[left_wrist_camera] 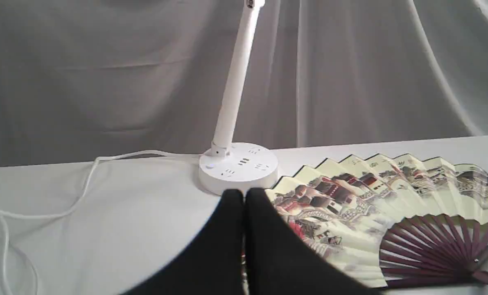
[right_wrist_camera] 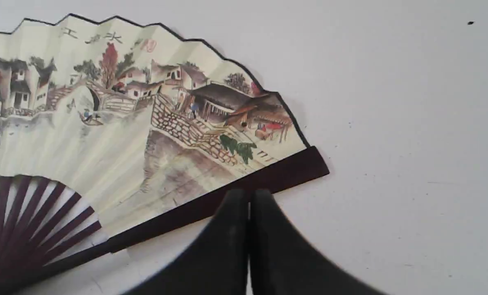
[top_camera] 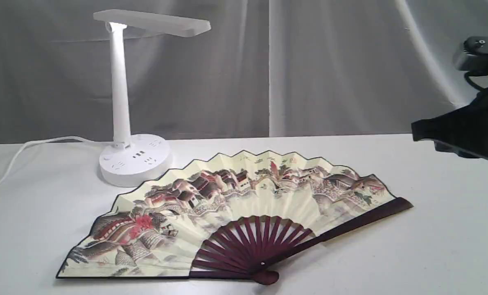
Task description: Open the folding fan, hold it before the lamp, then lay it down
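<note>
Exterior view shows a white table (top_camera: 432, 229) across the whole foreground, with a grey draped cloth (top_camera: 330, 69) hanging behind it. The folding fan (top_camera: 227, 196) lies flat on the table near its middle. It is fully spread, painted side up, with the pleated arc toward the cloth and the pivot toward the camera. Its cream leaf carries village houses, trees and red touches inside a black edge. The dark maroon ribs meet at the rounded pivot end, and one broad guard stick runs out to the right. The lamp (top_camera: 119, 102) stands upright behind the fan's left half. Its round socketed base sits just beside the pleated edge, though I cannot tell whether they touch. Its flat head reaches out over the table above. The right gripper (top_camera: 416, 132) hangs in the air at the right edge, above the table and clear of the fan. In the right wrist view its two black fingers (right_wrist_camera: 231, 229) press together with nothing between them, and the tips line up over the guard stick. In the left wrist view the left gripper (left_wrist_camera: 244, 194) is likewise closed on nothing, its tips seen in front of the lamp base. A white cord (top_camera: 19, 153) trails from the base toward the left.
</note>
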